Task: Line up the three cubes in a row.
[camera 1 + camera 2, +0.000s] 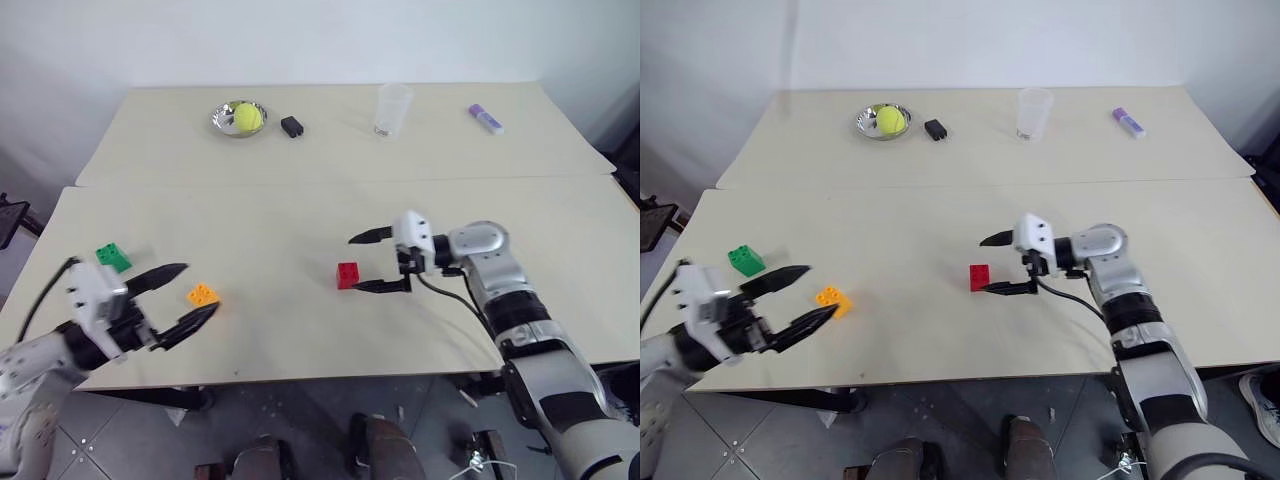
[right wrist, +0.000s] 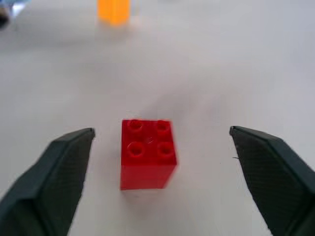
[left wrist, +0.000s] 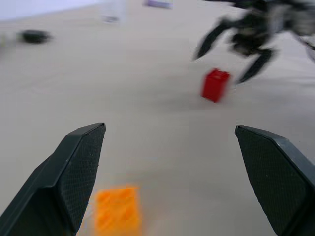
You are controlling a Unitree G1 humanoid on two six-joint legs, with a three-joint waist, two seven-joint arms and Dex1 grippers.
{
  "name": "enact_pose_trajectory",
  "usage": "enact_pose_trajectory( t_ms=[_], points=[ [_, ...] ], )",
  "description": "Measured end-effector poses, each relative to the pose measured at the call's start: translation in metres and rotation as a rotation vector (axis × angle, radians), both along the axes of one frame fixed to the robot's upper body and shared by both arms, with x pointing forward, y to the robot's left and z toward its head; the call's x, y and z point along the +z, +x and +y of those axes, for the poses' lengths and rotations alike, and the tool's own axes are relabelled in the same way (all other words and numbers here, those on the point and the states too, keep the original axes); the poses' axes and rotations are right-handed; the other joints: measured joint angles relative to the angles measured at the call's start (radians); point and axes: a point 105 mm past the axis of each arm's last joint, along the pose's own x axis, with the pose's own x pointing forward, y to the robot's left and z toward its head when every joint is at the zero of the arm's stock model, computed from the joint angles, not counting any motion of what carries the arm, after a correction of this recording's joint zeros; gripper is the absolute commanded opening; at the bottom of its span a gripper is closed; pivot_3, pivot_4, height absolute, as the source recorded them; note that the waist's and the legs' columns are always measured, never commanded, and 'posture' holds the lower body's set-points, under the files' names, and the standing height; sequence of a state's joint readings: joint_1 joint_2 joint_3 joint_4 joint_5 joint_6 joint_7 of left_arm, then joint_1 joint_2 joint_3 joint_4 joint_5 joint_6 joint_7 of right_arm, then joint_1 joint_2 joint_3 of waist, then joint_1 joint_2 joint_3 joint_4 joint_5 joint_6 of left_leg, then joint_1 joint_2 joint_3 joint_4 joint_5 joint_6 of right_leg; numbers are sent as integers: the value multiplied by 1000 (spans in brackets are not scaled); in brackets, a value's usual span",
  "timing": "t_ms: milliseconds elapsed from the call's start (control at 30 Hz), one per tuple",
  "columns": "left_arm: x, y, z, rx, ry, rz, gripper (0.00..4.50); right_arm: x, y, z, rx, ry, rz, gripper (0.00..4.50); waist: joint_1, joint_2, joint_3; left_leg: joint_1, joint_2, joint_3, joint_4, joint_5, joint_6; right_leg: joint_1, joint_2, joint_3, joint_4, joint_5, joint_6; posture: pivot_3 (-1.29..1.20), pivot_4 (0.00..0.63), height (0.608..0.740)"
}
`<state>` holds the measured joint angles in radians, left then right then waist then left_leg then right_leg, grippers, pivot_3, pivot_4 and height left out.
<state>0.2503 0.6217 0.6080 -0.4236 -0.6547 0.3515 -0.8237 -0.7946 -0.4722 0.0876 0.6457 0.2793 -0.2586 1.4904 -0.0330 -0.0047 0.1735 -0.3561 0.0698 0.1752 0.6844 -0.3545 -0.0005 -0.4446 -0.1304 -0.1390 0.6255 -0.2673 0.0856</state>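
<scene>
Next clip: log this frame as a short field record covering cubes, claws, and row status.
red studded plastic cube: on table centre, standing free between the open fingers of the right claw
orange-yellow studded plastic cube: near the table's left front, just ahead of the left claw, untouched
green studded plastic cube: at the table's left edge, apart from the others
left claw: open, empty
right claw: open, not gripping
row: not formed; the cubes are spread apart

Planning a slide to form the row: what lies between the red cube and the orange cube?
Only bare tabletop between the red cube and the orange cube, as the left eye view shows; the green cube sits off that line.
</scene>
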Motion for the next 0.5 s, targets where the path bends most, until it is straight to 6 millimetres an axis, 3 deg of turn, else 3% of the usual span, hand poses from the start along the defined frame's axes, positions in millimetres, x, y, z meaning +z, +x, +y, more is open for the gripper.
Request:
enact_pose_trajectory(
  t_ms=[167,233,333,500],
  points=[
    [-28,-36,62,258,-51,70,4500,3,-24,-16,24,209,30,4457,-2,0,0,1,1,1,0,-1,0,0,1,0,-2,-1,-1,0,150,740],
    [-48,-56,86,351,-48,133,4500,-6,-37,-14,58,224,42,4457,-2,-1,0,2,1,2,0,-2,-1,0,1,0,-3,-1,-2,0,150,740],
    [-66,-72,99,407,-64,198,4500,-21,-44,-15,67,217,103,4457,0,-2,0,2,1,3,0,-2,0,0,0,0,-3,-1,-2,0,150,740],
    [-49,-58,110,479,-86,84,4500,-10,-45,-11,96,244,65,4457,6,-4,-1,3,3,2,0,-2,1,0,-2,1,-1,-1,-2,0,150,740]
  ],
)
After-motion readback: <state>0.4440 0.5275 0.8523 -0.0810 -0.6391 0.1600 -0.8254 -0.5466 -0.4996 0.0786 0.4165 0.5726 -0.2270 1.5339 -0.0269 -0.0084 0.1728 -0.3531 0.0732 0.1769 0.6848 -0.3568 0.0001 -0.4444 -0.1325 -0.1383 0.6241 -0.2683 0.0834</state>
